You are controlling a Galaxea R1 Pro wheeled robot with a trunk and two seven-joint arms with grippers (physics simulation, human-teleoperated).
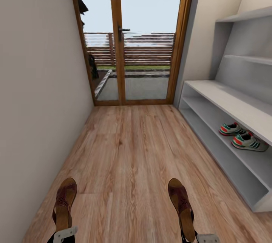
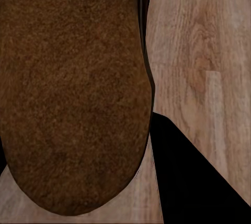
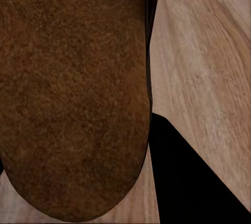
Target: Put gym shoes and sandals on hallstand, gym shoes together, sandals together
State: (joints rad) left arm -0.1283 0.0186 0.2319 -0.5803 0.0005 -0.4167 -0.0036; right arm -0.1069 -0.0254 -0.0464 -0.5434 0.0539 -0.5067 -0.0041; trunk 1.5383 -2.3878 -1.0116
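Each tool is clamped on a flat brown leather sandal: left tool (image 1: 62, 234) on the left sandal (image 1: 65, 202), right tool (image 1: 200, 238) on the right sandal (image 1: 182, 202). Their grainy rounded soles hang over the wood-plank corridor floor (image 1: 128, 160).

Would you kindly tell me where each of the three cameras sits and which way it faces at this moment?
Head view: on the robot's head, facing down the corridor floor to the glass door, hallstand with both gym shoes at right; the left end effector and right end effector each hold a sandal.
Left wrist view: near that end effector, looking onto the left sandal's brown sole, with floor beyond.
Right wrist view: likewise, onto the right sandal's sole.
Shared: each sandal shows in the head view, left and right.
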